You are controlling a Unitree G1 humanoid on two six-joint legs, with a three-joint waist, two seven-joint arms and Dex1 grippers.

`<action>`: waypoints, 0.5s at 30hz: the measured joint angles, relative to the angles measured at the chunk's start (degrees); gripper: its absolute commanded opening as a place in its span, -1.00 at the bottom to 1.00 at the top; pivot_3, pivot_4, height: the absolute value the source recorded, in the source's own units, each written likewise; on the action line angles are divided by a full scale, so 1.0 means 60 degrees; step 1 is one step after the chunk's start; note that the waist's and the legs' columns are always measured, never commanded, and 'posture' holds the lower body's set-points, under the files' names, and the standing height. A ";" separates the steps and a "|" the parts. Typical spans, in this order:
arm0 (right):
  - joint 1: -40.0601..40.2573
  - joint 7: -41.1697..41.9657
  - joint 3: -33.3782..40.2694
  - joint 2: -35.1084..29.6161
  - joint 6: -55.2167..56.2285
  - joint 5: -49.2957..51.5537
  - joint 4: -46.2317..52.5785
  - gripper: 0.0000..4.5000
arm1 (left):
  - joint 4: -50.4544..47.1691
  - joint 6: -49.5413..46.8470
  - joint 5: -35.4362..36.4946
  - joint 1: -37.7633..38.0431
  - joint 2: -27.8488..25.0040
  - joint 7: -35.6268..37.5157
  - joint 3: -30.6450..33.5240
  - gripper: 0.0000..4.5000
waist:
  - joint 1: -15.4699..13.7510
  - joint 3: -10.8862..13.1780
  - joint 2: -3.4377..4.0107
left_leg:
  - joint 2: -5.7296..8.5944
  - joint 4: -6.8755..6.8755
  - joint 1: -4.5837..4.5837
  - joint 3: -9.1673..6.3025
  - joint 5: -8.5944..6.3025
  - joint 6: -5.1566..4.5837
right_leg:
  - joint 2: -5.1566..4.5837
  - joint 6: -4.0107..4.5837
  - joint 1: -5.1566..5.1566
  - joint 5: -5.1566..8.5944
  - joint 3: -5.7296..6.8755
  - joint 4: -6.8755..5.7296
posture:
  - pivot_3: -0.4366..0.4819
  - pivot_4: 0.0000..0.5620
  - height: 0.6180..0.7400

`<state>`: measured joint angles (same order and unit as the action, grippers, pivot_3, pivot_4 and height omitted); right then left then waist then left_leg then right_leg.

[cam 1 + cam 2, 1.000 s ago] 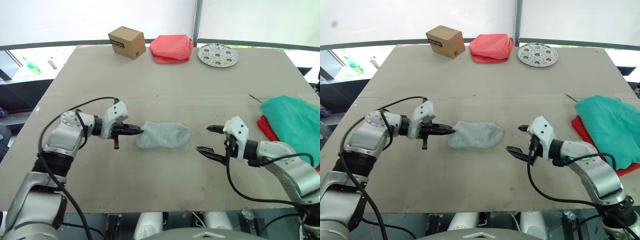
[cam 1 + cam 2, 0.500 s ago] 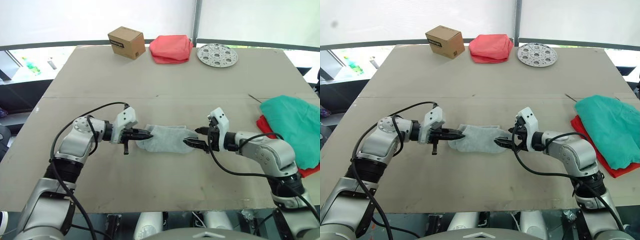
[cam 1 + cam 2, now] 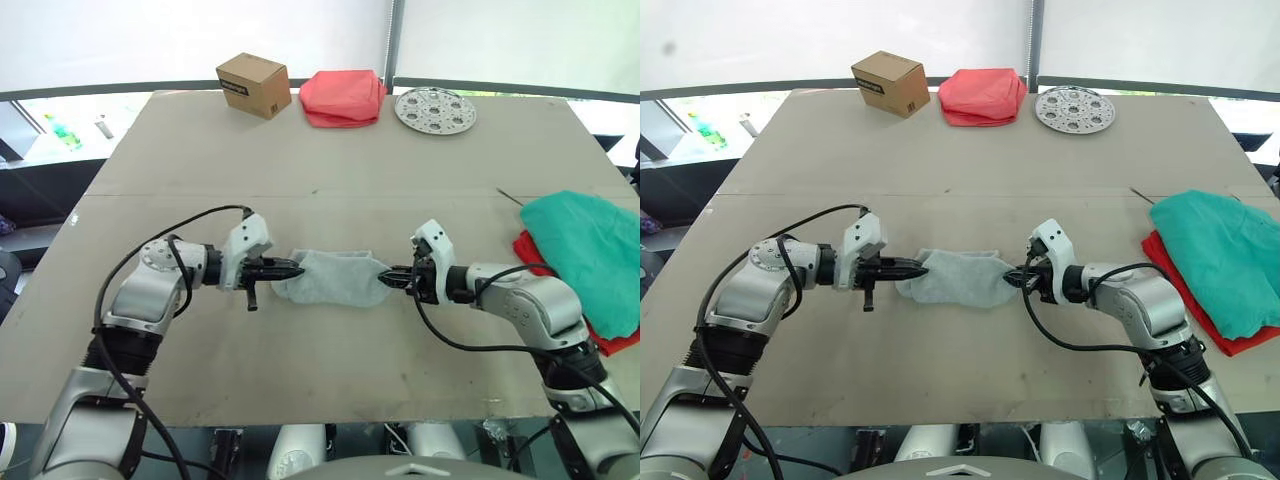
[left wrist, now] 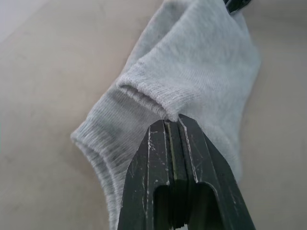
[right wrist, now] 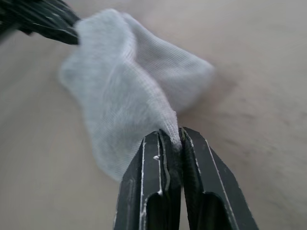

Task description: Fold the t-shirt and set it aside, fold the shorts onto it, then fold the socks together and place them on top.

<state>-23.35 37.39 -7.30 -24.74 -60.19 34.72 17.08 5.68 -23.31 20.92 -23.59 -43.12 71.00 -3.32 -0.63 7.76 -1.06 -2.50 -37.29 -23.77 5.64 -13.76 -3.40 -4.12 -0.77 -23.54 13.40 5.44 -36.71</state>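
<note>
The socks (image 3: 335, 277) lay mid-table, nearer its front edge, pinched at opposite ends by the left gripper (image 3: 295, 268) and right gripper (image 3: 392, 277). Thin bites on the knit risked slipping, or catching one sock alone.

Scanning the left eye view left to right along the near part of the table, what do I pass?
Left gripper shut on one end of the socks → right gripper shut on the other end → teal shorts lying on the red t-shirt.

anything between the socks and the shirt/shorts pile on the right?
Nothing visible but the right hand and its arm. Otherwise bare table lies between the socks and the shorts stacked on the t-shirt. The right hand and its arm lie along that side.
</note>
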 measured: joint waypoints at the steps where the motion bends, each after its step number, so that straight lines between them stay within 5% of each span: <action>1: -0.0011 0.0041 0.0313 -0.0003 -0.0225 0.0397 0.0328 -0.98 | -0.0180 -0.0414 0.0389 0.0017 -0.0009 -0.0022 0.0317 -1.00 | 0.0003 0.0000 0.0000 | -0.0004 0.0000 0.0001 -0.0001 0.0000 0.0000 | -0.0001 -0.0001 0.0000 0.0000 -0.0001 0.0000 | -0.05 -0.47 1.00; 8: -0.1811 -0.0404 0.1517 0.0310 -0.1503 0.1888 0.0580 -0.98 | -0.0672 -0.2292 0.1779 0.0090 -0.0798 0.0029 0.1565 -1.00 | 0.0200 -0.0001 0.0001 | -0.0007 0.0001 0.0016 0.0002 0.0000 0.0001 | 0.0011 0.0000 0.0003 -0.0001 -0.0002 -0.0007 | -0.05 -0.47 1.00; 15: -0.2594 -0.0442 0.0162 0.0509 -0.1438 0.0830 -0.2253 -0.98 | 0.0008 -0.1699 0.0874 0.0272 -0.1063 -0.0014 0.0901 -1.00 | 0.0213 -0.0001 0.0001 | 0.0005 0.0008 0.0007 0.0009 0.0013 0.0022 | 0.0011 0.0003 -0.0002 -0.0001 0.0000 -0.0008 | -0.05 -0.47 1.00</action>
<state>-38.92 34.73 -6.33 -21.68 -68.82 39.70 3.56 5.73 -33.51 26.16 -21.95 -49.49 70.91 2.09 0.65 7.76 -1.05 -2.46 -37.25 -23.73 5.69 -13.68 -3.27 -4.05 -0.75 -23.55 13.40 5.45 -36.75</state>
